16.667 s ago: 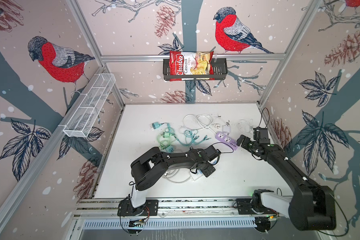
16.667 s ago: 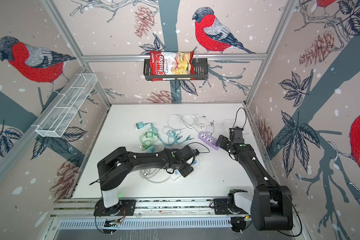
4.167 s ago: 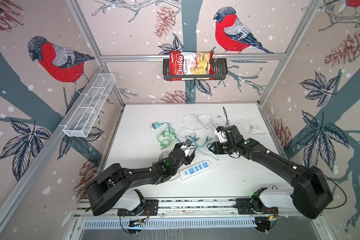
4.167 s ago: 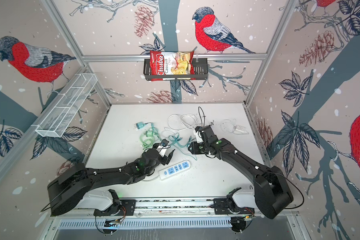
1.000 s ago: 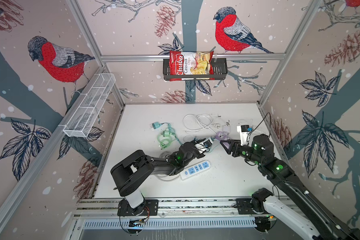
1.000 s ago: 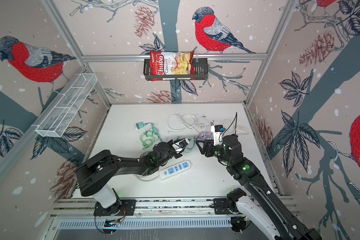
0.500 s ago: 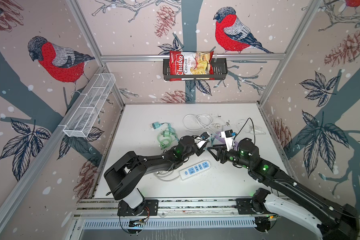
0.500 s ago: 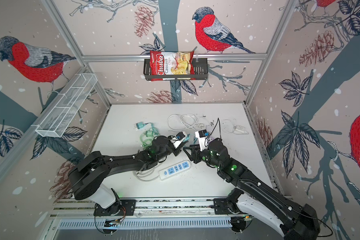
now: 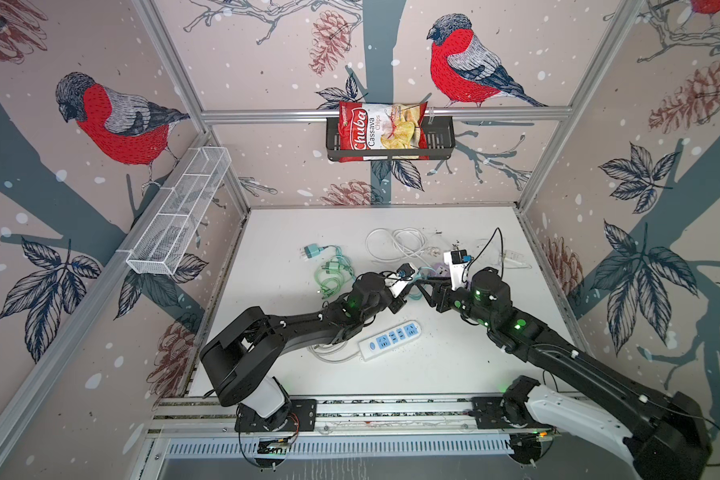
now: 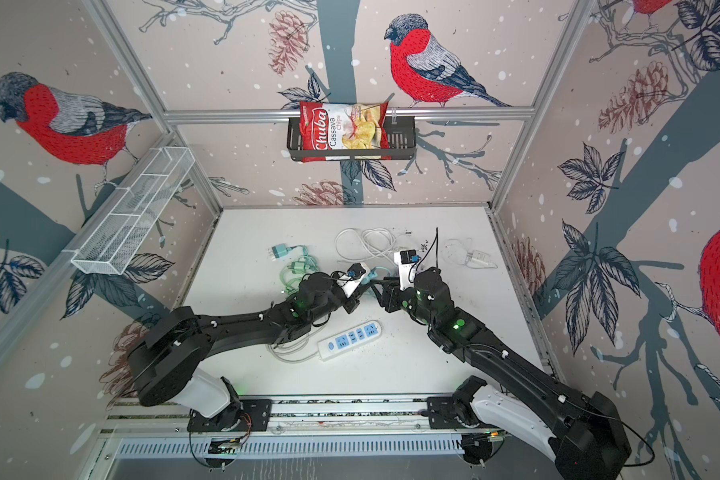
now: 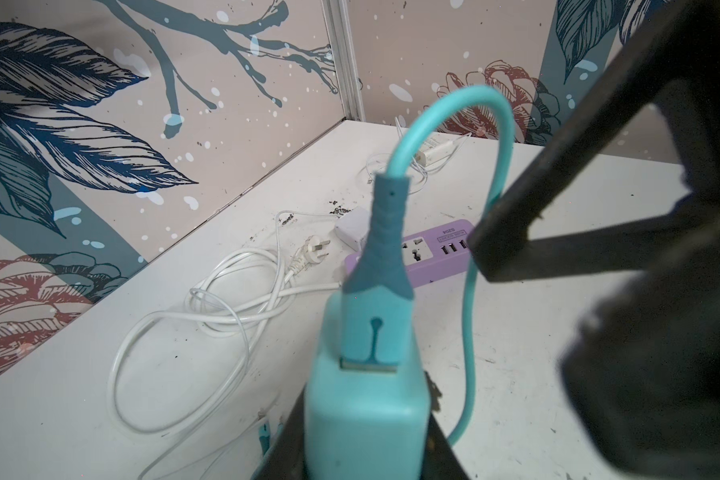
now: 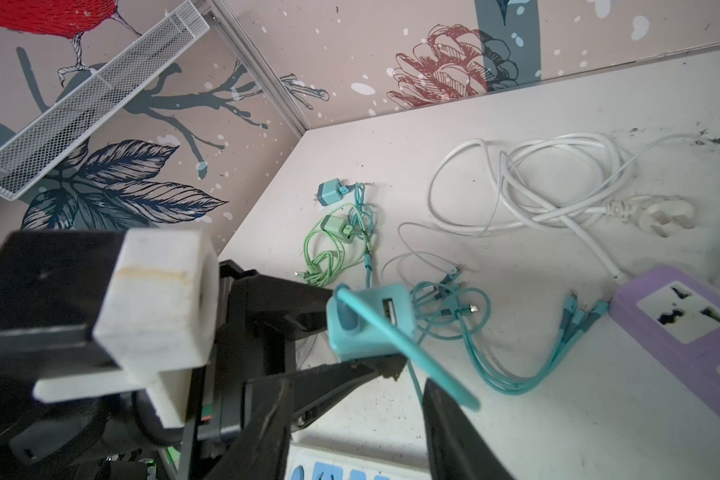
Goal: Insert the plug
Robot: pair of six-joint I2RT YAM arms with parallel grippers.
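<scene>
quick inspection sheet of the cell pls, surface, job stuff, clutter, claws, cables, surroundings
surface: white table, speckled with dirt
job's things: teal charger with teal cable plugged in; purple power strip and white power strip lying on the table
clutter: green charger with tangled lead, spare teal charger, white adapter
claws: left claw shut on the teal charger; right claw jaws apart beside the teal cable
cables: white cord loosely coiled, plug free
surroundings: chips bag in black basket on back wall; white wire shelf on side wall
</scene>
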